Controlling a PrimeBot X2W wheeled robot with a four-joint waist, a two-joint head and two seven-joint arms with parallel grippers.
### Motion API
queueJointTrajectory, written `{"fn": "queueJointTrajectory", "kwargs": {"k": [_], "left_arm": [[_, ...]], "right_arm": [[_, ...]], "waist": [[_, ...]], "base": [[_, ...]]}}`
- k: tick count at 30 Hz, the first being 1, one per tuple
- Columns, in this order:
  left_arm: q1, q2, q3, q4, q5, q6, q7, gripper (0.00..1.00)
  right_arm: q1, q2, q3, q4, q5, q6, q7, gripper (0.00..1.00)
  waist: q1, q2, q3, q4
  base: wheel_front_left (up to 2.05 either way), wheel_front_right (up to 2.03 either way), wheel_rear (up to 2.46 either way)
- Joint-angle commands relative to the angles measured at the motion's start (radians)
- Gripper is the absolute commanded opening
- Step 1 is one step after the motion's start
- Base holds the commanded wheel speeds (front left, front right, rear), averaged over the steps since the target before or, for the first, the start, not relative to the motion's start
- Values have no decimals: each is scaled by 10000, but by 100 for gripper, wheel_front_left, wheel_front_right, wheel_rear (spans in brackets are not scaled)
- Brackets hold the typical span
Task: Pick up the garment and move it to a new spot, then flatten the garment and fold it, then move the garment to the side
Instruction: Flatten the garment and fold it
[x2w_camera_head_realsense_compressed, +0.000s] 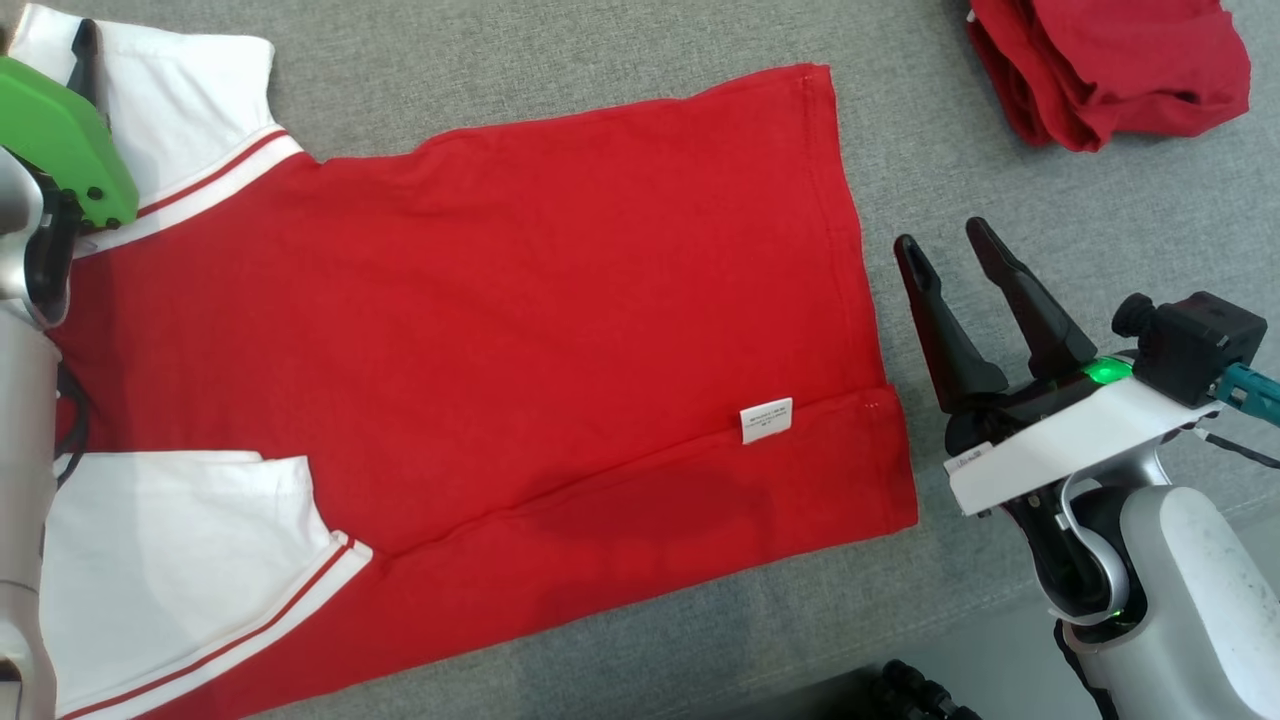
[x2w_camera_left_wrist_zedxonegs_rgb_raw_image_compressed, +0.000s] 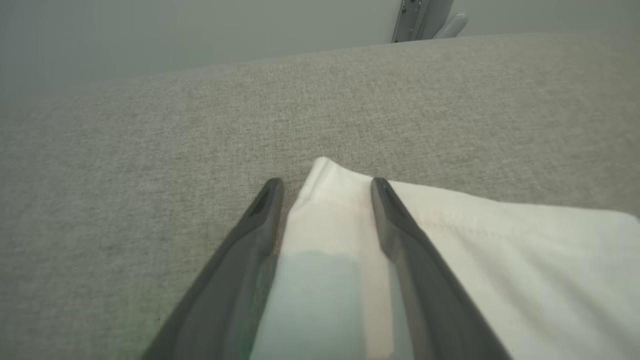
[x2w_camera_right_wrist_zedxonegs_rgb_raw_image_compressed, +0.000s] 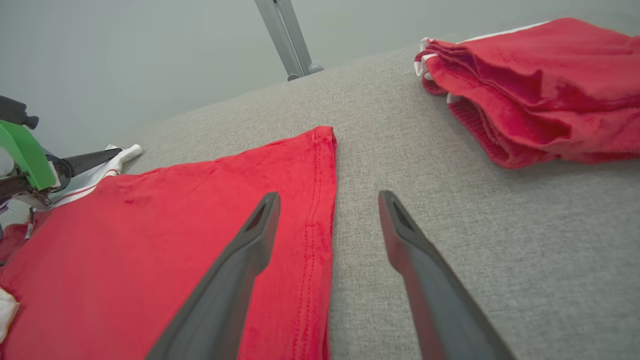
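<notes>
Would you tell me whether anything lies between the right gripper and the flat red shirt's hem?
Nothing visible: only bare grey cloth surface separates the right gripper from the red, white-sleeved shirt; the bundled red garment lies beyond.

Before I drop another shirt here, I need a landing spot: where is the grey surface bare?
Bare grey surface runs beyond the flat red shirt, left of the folded red pile; a strip lies along the shirt's near edge. Crowded right of the hem, where the right gripper sits.
</notes>
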Motion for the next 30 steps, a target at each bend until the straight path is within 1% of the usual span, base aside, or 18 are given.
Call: {"fn": "queueJointTrajectory", "kwargs": {"k": [1, 2, 3, 6, 10, 15, 19, 20, 21, 26, 30], "left_arm": [[186, -132, -148, 354, -13, -128, 111, 29], [178, -164, -190, 410, -23, -187, 68, 5], [172, -191, -234, 453, -28, -229, 30, 0], [197, -281, -374, 525, -38, -359, -165, 0], [269, -435, -542, 519, -90, -514, -605, 0], [487, -759, -720, 316, -319, -661, -1210, 0], [629, -968, -915, -38, -464, -713, -1599, 0], [661, -1002, -997, -134, -449, -727, -1679, 0], [661, -1002, -997, -134, -449, -727, -1679, 0], [759, -1140, -1277, -502, -531, -749, -1840, 0], [838, -1146, -1424, -663, -668, -757, -1937, 0]], "right_arm": [[-143, -78, -60, -71, 48, -5, 9, 100], [-183, -111, -81, -78, 42, -5, 39, 100], [-246, -157, -121, -63, 4, -5, 59, 100], [-452, -305, -166, 85, -137, -5, 238, 100], [-1032, -705, -60, 590, -313, -5, 672, 100], [-1987, -1243, 274, 1657, -435, -5, 1322, 100], [-2874, -1456, 696, 2769, -468, -5, 1691, 100], [-3096, -1492, 779, 3113, -479, -5, 1758, 100], [-3096, -1492, 779, 3113, -479, -5, 1758, 100], [-4231, -1489, 1089, 4858, -574, -5, 1963, 100], [-4918, -1384, 1451, 6028, -509, -5, 2031, 100]], "waist": [[-1, 29, -80, 72], [-1, 29, -123, 109], [-1, 29, -177, 150], [-1, 29, -404, 313], [-1, 29, -861, 619], [-1, 29, -1413, 1125], [-1, 29, -1524, 1551], [-1, 29, -1527, 1657], [-1, 29, -1527, 1657], [-1, 29, -1386, 2095], [-1, 29, -1278, 2294]], "base": [[0, 0, 0], [0, 0, 0], [0, 0, 0], [0, 0, 0], [0, 0, 0], [0, 0, 0], [0, 0, 0], [0, 0, 0], [0, 0, 0], [0, 0, 0], [0, 0, 0]]}}
